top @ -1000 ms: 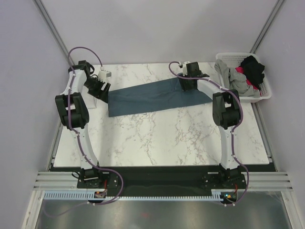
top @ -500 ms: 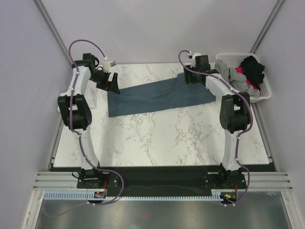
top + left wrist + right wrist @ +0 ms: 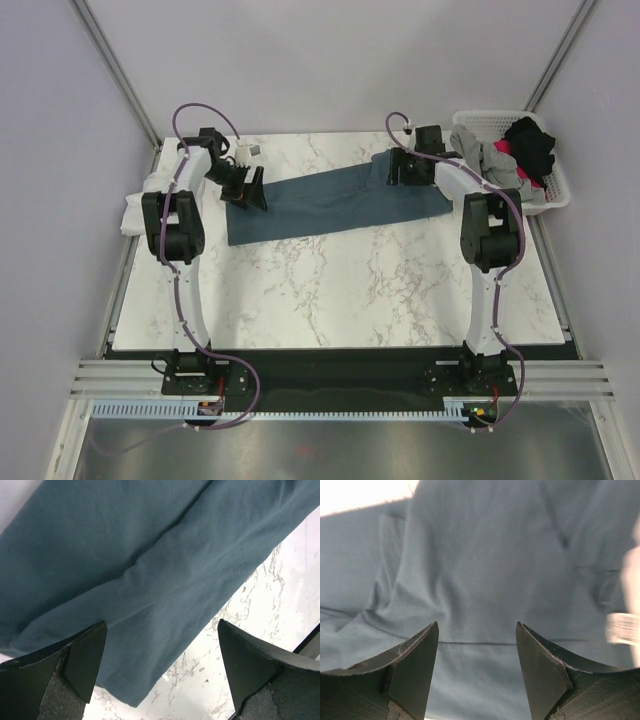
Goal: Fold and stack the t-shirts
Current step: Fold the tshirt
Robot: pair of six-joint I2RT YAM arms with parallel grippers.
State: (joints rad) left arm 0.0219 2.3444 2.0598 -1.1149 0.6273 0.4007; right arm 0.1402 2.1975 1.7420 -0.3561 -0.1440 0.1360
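Watching remotely: marble table (image 3: 330,300) carries one slate-blue t-shirt (image 3: 320,205), lying flat as a long band across the far half. White basket (image 3: 556,196) at far right holds grey and black shirts (image 3: 512,160), heaped unfolded. White cloth (image 3: 130,215) at the left edge; I cannot tell if it is folded. My read: first shirt part-folded, most work left. Left gripper (image 3: 161,625) hovers over the band's left end, jaws wide, empty. Right gripper (image 3: 477,624) is spread and empty over the right end.
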